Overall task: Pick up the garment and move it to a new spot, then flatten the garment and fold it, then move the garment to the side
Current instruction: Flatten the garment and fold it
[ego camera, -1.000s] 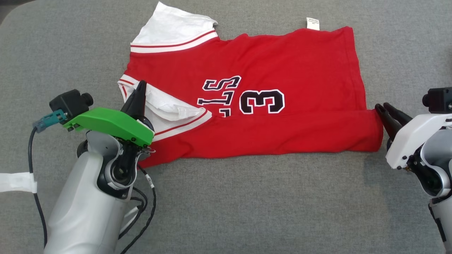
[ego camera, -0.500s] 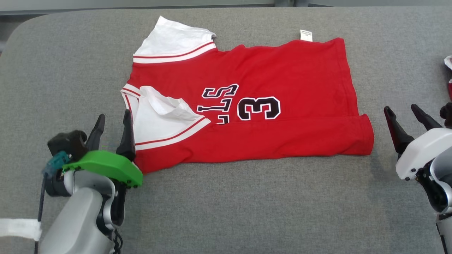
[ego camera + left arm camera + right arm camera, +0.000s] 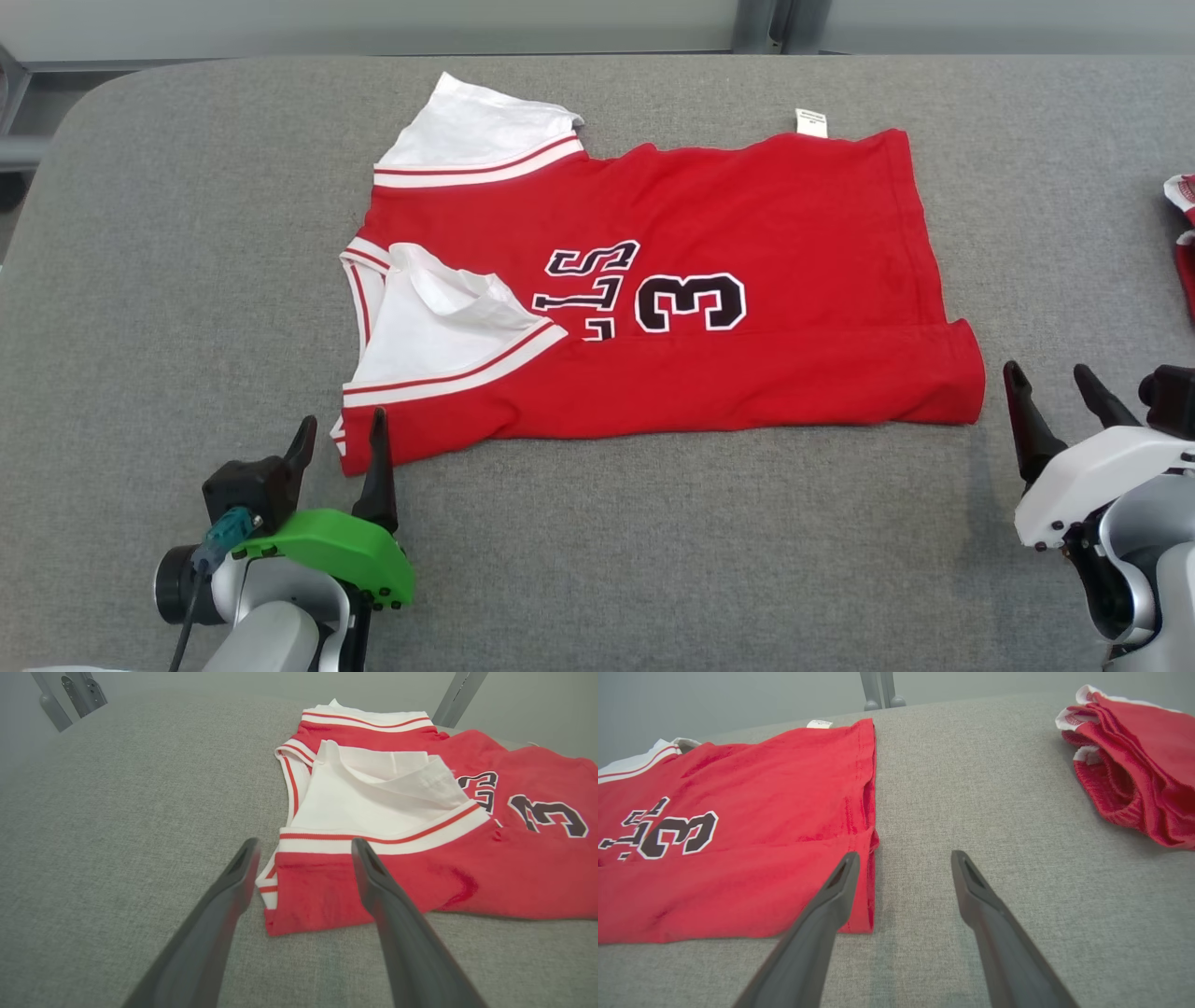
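A red garment with white sleeves and a black "3" lies on the grey table, its near long edge folded over the body. The nearer white sleeve is folded in on top of the red cloth. My left gripper stands open just off the garment's near left corner, nothing between its fingers. My right gripper is open as well, a short way off the near right corner. Neither touches the cloth.
A second red and white cloth lies bunched at the table's right edge. The grey padded table has a rounded far left corner, with metal frame legs behind it.
Both grippers have opened fully and drawn back toward me off the garment. The camera has tilted, bringing the table's far edge into view.
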Controlling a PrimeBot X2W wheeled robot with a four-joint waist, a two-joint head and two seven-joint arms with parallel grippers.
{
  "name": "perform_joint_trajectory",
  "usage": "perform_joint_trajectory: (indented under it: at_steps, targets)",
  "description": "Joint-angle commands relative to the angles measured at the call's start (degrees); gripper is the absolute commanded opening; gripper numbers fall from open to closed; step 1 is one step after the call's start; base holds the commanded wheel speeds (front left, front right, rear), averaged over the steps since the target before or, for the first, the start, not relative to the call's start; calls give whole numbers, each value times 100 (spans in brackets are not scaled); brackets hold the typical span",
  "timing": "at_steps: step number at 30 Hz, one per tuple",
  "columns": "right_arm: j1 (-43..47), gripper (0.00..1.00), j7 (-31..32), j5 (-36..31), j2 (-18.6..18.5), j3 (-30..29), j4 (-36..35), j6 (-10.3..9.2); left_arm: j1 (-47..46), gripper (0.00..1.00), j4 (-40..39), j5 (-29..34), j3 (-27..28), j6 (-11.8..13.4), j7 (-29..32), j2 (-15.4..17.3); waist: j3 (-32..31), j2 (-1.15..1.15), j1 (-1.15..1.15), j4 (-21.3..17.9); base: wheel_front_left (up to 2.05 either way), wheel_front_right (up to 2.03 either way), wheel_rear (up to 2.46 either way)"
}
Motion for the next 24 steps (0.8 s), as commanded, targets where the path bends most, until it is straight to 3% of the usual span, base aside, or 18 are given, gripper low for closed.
perform_joint_trajectory:
  at_steps: [1, 15, 24]
  targets:
    - [60, 100, 43, -24, 34, 22, 71, -1, 58, 100, 26, 43, -16, 27, 18, 32, -9, 0, 0, 0, 0, 0, 0]
    - [-364, 100, 41, -72, 152, 296, 746, -1, -294, 100, 470, 18, -199, 176, 664, 48, 96, 0, 0, -5, 0, 0, 0]
    - [-632, 100, -71, -202, 214, 357, 1222, -1, -378, 100, 836, -129, -272, 82, 922, -64, 250, 0, 0, -22, 0, 0, 0]
